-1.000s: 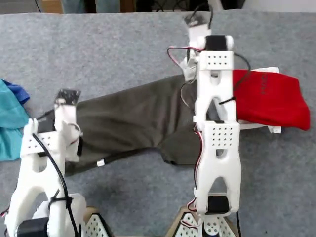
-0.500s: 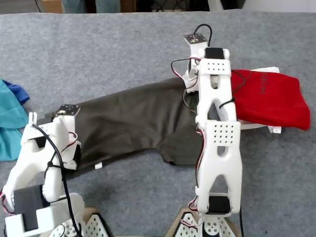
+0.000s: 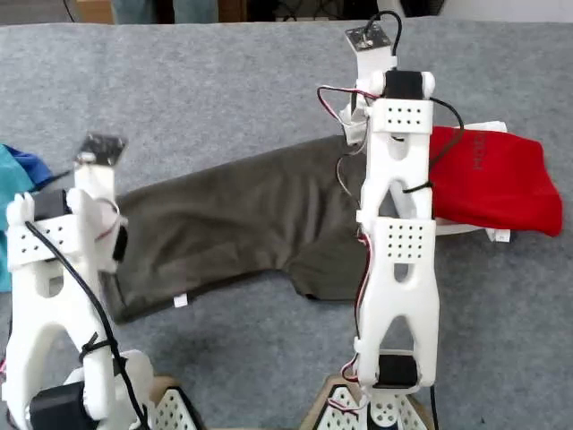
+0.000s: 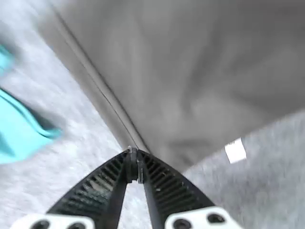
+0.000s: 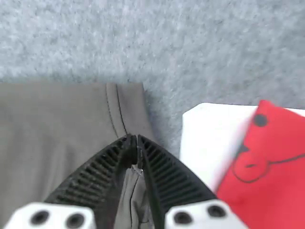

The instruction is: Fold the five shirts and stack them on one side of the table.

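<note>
Here the left claw (image 4: pixel 133 164) and right claw (image 5: pixel 133 143) each pinch an edge of the olive shirt (image 3: pixel 242 224); I would lift both evenly, keeping it taut.

White, hole-dotted left arm (image 3: pixel 49 269) and right arm (image 3: pixel 398 260) carry black motors and looping wires; the right hand (image 5: pixel 134 139) is ribbed black.

Grey felt table (image 3: pixel 224 81); wooden furniture (image 3: pixel 89 9) behind, dim.

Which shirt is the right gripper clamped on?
The olive shirt spread mid-table; the right gripper pinches its hem. The red shirt and teal shirt lie untouched at opposite sides.
</note>
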### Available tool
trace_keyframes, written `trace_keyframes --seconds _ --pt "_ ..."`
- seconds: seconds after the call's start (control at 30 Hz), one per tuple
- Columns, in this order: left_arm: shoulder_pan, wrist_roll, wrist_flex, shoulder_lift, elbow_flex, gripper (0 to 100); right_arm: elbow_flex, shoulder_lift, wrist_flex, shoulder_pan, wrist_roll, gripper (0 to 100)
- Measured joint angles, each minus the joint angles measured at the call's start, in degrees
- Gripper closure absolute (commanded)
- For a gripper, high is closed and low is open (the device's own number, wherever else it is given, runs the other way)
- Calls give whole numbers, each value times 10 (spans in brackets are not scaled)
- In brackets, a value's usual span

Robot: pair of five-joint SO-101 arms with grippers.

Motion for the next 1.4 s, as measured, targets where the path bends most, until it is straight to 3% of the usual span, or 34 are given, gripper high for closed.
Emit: trace_keyframes --seconds 0.23,0.4,0.6,0.9,1.2,1.4 --pt "0 105 -143 157 -25 971 187 -153 1 -20 0 984" --pt "0 114 -258 262 -28 971 384 -235 -8 -30 0 984" --pt "-3 114 -319 317 -28 971 548 -241 -105 -19 0 984" --pt "-14 116 -307 396 -85 971 589 -200 -170 37 20 984" --pt "-15 116 -287 414 -107 971 446 -198 -18 38 42 984" --pt "-25 116 -287 413 -107 971 500 -276 -3 4 153 981"
